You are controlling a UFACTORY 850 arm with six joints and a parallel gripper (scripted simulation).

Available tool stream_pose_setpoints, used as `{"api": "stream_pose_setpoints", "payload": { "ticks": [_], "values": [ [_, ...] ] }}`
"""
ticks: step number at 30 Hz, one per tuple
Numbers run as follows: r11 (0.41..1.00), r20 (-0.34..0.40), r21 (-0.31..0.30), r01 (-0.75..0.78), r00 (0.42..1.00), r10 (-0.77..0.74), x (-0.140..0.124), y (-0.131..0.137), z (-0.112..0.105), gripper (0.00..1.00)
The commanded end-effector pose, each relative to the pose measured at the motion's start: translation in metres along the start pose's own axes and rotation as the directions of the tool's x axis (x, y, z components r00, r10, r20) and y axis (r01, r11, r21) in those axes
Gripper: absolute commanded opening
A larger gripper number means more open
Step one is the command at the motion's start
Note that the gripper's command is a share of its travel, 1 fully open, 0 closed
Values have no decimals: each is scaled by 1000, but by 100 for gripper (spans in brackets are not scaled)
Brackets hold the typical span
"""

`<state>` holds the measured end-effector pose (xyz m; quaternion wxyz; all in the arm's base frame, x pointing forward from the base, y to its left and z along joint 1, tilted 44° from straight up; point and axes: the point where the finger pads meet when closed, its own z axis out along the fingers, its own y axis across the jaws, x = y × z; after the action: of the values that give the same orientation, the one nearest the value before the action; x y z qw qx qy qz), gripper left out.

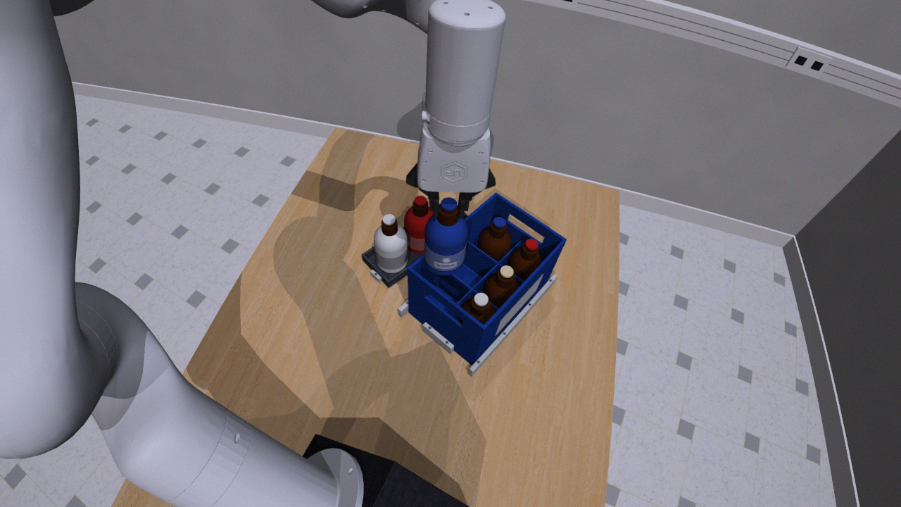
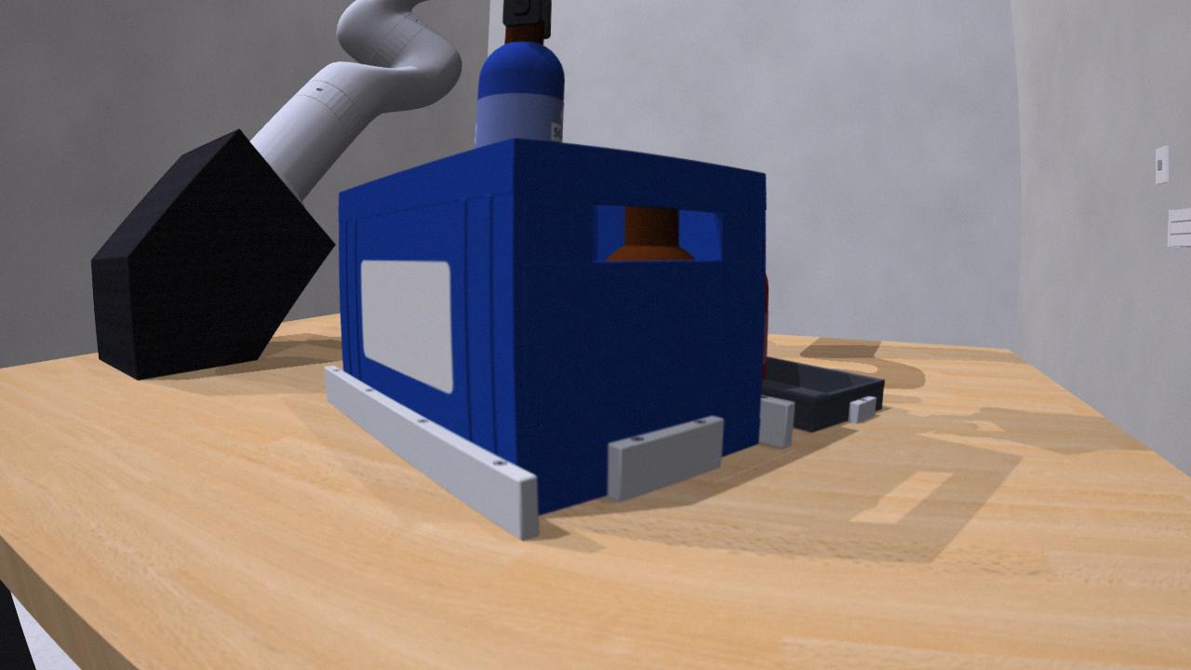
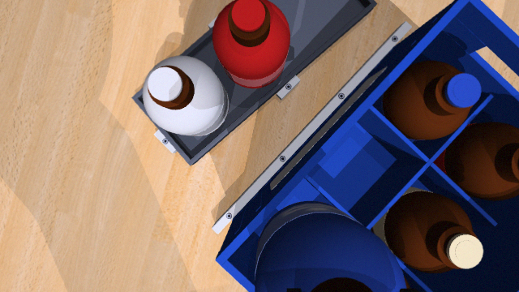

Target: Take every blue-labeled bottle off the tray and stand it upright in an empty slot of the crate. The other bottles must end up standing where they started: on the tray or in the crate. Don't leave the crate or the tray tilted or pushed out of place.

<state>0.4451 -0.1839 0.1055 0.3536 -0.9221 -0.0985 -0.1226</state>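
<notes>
My gripper [image 1: 448,203] is shut on the neck of the blue-labeled bottle [image 1: 445,242] and holds it upright, its base still above the slots on the tray side of the blue crate [image 1: 485,280]. The bottle's top rises above the crate rim in the exterior view [image 2: 519,91] and fills the lower edge of the wrist view [image 3: 324,251]. The dark tray [image 3: 246,88] beside the crate holds a red bottle [image 3: 251,40] and a white bottle [image 3: 184,95], both upright. One crate slot [image 3: 357,166] next to the held bottle is empty.
Several brown bottles stand in the crate: blue cap [image 1: 495,236], red cap [image 1: 526,257], cream cap [image 1: 502,283], white cap [image 1: 480,307]. Grey cleats [image 2: 433,454] edge the crate and tray. The arm's black base [image 2: 199,258] stands at the table's near end.
</notes>
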Motion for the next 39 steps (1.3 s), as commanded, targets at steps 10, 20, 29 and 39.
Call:
{"api": "stream_pose_setpoints", "payload": {
  "ticks": [10,20,29,39],
  "values": [
    [1000,-1,-2,1,1000,-1,-9,0,-1,0],
    [1000,-1,-2,1,1000,-1,-10,0,-1,0],
    [1000,-1,-2,1,1000,-1,-11,0,-1,0],
    [1000,-1,-2,1,1000,-1,-11,0,-1,0]
  ]
}}
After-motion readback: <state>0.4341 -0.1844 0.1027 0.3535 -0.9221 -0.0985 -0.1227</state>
